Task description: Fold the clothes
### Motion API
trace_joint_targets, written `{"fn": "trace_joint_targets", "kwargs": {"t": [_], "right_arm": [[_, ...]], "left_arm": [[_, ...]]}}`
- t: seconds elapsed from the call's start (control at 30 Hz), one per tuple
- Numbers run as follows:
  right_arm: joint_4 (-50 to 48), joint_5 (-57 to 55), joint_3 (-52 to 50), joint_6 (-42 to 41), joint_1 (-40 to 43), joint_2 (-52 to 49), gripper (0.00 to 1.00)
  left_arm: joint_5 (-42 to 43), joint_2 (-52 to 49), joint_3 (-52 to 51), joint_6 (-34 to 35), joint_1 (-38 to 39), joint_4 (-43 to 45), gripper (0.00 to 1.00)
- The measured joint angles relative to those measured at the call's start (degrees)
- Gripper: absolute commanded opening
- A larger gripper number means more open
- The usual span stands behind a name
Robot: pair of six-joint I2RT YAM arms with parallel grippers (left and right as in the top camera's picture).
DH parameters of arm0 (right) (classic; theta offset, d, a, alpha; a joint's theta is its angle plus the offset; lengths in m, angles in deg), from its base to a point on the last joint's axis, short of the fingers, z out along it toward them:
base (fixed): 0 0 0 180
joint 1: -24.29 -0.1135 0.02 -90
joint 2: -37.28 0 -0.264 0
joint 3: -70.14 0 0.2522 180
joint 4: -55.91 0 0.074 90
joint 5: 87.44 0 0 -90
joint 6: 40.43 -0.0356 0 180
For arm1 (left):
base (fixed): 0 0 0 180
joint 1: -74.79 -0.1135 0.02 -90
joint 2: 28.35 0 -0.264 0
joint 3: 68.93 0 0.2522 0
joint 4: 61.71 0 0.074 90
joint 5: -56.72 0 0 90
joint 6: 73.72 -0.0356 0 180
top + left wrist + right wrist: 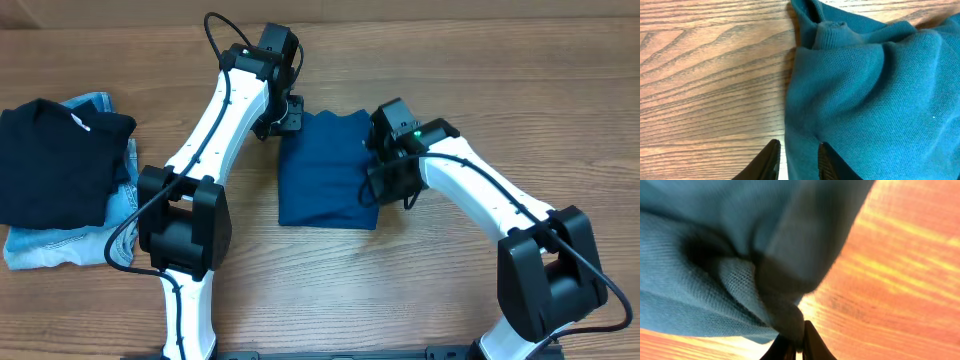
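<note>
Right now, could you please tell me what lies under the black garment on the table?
Light blue denim jeans lie under the black garment, showing past its top, right and bottom edges. Their middle is covered, so anything else beneath is hidden.

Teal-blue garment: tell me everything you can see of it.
The teal-blue garment is plain, soft knit fabric with no print and one ribbed band at an edge. It lies partly folded in a rough rectangle on the wooden table, wrinkled along its far edge. The right tool is shut on a bunched fold at its right side. Its left edge lies below the open fingers of the left tool, which does not grip it.
</note>
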Motion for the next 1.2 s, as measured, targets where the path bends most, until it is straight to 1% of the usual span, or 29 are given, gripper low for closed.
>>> {"fn": "trace_joint_targets", "kwargs": {"t": [0.03,0.07,0.13,0.17,0.2,0.27,0.37,0.47,0.53,0.57,0.63,0.7,0.8,0.9,0.97,1.1,1.2], "right_arm": [[0.26,-0.07,-0.66,0.17,0.00,0.00,0.25],[0.61,-0.22,-1.07,0.31,0.00,0.00,0.27],[1.68,-0.39,-1.29,0.09,0.00,0.00,0.27],[1.90,-0.44,-1.29,0.02,0.00,0.00,0.20],[2.10,-0.46,-1.29,0.02,0.00,0.00,0.15],[2.78,-0.70,-1.29,0.04,0.00,0.00,0.10],[6.86,-0.94,0.15,-0.02,0.00,-0.02,0.10],[9.14,-1.09,7.08,0.00,0.00,0.81,0.09],[8.33,-0.13,9.99,0.02,0.00,3.15,0.09],[6.60,3.30,11.41,0.00,0.00,5.46,0.09],[4.52,7.85,11.78,0.04,0.00,6.01,0.09],[0.31,12.79,11.30,-0.11,-0.02,4.61,0.09],[-2.82,16.68,8.70,-0.94,-0.07,0.48,0.09],[-2.60,18.43,6.62,-1.31,-0.07,-6.14,0.13],[-2.01,18.80,6.51,-1.44,-0.07,-8.76,0.14],[-1.55,19.41,6.51,-1.53,-0.07,-10.49,0.14],[-1.51,19.58,6.51,-1.53,-0.09,-10.62,0.14]], "left_arm": [[0.00,0.00,0.00,0.00,0.00,0.00,0.30],[-0.02,0.00,0.00,0.00,0.00,-0.02,0.31],[0.00,0.00,0.00,-0.02,0.00,-0.22,0.31],[0.00,0.00,0.00,-0.11,0.00,-0.31,0.29],[0.00,0.00,0.00,-0.17,0.00,-0.68,0.25],[0.00,0.00,0.00,-0.22,0.00,-1.53,0.20],[0.00,0.00,0.00,-0.61,0.00,-2.21,0.20],[0.00,0.00,0.04,-1.25,0.00,-2.78,0.20],[0.00,0.00,0.63,-1.29,0.00,-2.82,0.20],[0.00,0.00,1.25,-1.29,-0.02,-2.73,0.20],[0.35,0.00,2.21,-1.33,-0.02,-1.77,0.20],[2.03,0.00,2.43,-1.44,-0.02,0.42,0.20],[6.62,0.00,2.62,-1.64,0.00,4.24,0.18],[9.35,0.00,2.64,-2.14,0.35,7.15,0.17],[9.92,0.00,2.67,-3.26,1.11,7.93,0.17],[10.56,-0.63,2.67,-4.90,3.28,8.79,0.18],[10.93,-4.66,2.64,-5.14,3.37,7.58,0.19]]}}
